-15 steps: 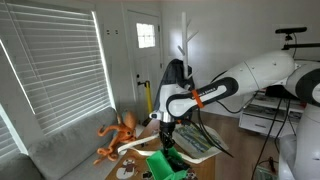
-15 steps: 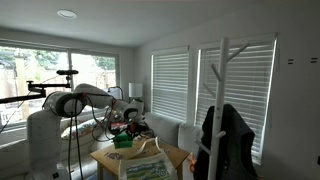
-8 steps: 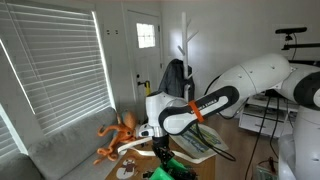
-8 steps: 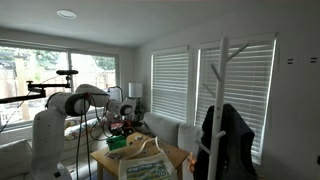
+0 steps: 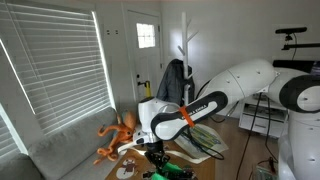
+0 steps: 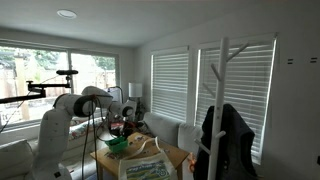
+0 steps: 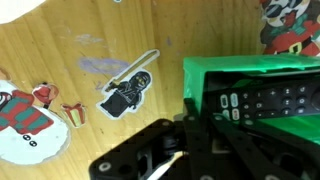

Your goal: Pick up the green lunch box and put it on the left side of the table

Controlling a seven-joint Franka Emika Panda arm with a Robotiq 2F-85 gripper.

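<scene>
Over table [image 7: 200, 30], boxy brt-green lunch box [image 7: 260, 68]

I see an orange octopus toy [image 5: 118, 135] by the grey couch [image 5: 60, 152], blinds [image 5: 50, 70] behind, and a dark jacket [image 6: 228, 135] on the white coat rack [image 6: 222, 70]. Wrist view: snowman sticker [image 7: 25, 125] near a dark figure sticker [image 7: 130, 90].

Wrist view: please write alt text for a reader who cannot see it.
A green lunch box with a dark keypad device inside fills the right side, at the tips of the black hand; whether it is gripped is unclear. Behind lies the wooden table, with cartoon stickers.
</scene>
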